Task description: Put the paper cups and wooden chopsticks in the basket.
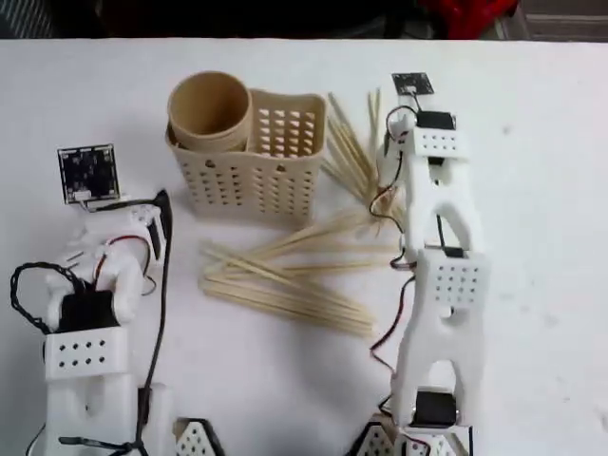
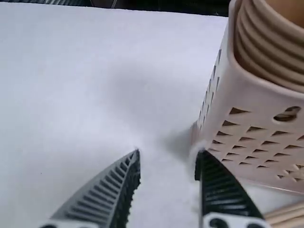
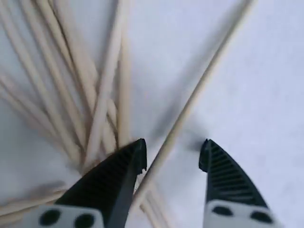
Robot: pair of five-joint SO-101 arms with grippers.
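Two released hands: my left hand beside the basket of paper cups, my right hand astride one chopstick at its three o'clock.

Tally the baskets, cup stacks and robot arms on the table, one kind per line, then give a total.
Basket: 1
Cup stack: 1
Robot arms: 2, the left arm and the right arm
Total: 4
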